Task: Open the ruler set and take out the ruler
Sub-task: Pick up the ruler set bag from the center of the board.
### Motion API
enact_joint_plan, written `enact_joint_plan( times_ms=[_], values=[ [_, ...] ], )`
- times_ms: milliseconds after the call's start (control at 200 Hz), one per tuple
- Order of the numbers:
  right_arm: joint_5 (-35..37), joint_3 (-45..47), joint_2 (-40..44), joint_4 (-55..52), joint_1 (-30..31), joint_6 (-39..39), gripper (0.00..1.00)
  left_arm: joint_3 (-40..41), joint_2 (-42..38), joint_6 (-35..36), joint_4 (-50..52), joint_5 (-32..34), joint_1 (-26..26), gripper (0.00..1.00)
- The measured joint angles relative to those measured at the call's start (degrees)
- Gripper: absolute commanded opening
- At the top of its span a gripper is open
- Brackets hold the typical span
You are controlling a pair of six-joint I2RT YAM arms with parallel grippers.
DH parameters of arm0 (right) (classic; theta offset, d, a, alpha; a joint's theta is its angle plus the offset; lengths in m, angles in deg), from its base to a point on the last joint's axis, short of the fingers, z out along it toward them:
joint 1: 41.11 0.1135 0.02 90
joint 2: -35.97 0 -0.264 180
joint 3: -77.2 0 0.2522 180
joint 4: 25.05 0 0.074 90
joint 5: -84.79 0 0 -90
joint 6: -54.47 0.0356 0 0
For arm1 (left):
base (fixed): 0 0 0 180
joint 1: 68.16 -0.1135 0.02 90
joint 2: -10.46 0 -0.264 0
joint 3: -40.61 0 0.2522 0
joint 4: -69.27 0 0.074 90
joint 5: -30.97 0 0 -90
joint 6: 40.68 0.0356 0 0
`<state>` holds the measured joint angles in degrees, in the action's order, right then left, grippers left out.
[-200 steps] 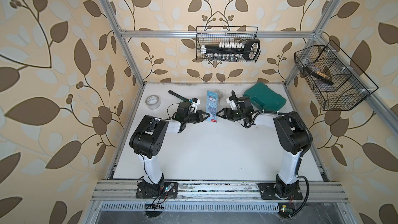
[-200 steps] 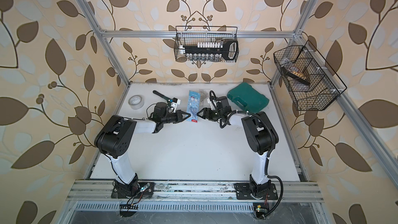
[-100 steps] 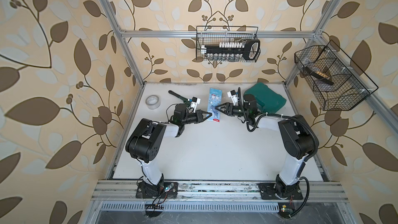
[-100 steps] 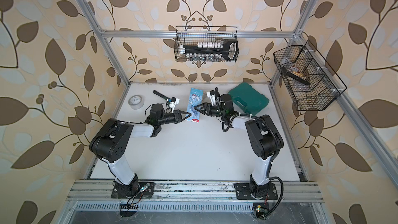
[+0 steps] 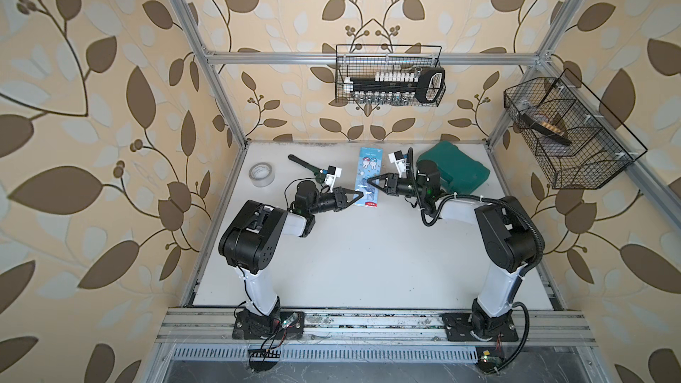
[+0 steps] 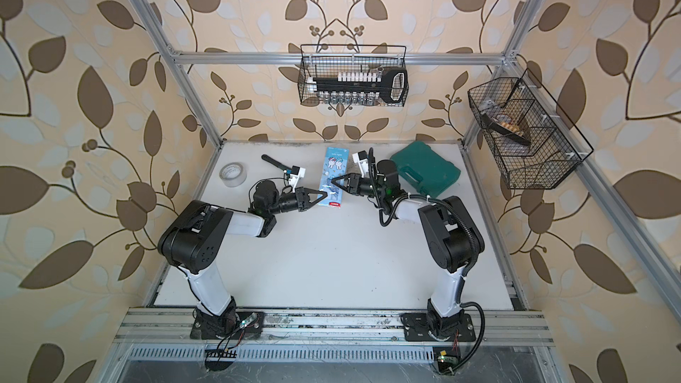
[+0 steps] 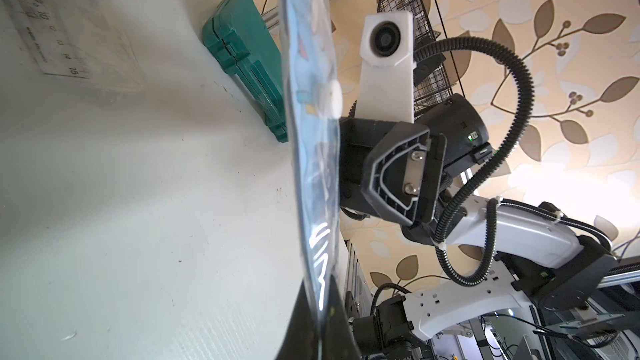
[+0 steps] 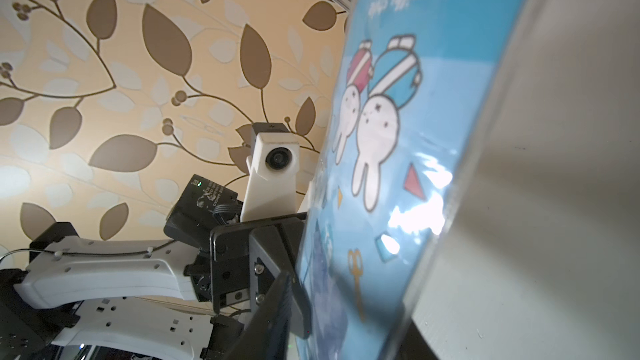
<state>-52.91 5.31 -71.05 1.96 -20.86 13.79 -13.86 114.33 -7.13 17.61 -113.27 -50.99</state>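
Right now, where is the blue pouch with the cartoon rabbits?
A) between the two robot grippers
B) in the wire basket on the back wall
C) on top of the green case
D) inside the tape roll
A: the blue pouch sits between the left gripper and the right gripper, which reach it from opposite sides.

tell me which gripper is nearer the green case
Right. The right gripper is between the ruler set and the case; the left gripper is across the set, farther off.
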Motion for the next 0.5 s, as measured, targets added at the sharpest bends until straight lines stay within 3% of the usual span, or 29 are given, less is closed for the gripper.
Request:
enact_joint_plan(
  times_ms=[200, 280, 315, 370, 500],
  values=[
    [-1.01, -0.09, -0.02, 1.22, 0.07, 0.76, 0.04, -0.02, 0.02, -0.55, 0.55, -0.24, -0.17, 0.0],
    [-0.96, -0.09, -0.02, 0.98, 0.24, 0.76, 0.0, -0.02, 0.0, -0.11, 1.57, -0.42, -0.35, 0.1],
    [-0.96, -0.09, -0.02, 0.76, 0.26, 0.7, 0.0, 0.0, -0.17, 0.39, 2.25, -0.48, -0.35, 0.19],
    [-0.94, -0.09, -0.02, 0.48, 0.26, 0.57, 0.0, -0.02, -0.87, 1.73, 4.22, -0.48, -0.35, 0.44],
    [-0.42, -0.09, -0.02, -1.01, 0.24, 0.55, 0.0, 0.0, -4.83, 6.45, 12.07, 0.72, -0.35, 0.7]
  ],
)
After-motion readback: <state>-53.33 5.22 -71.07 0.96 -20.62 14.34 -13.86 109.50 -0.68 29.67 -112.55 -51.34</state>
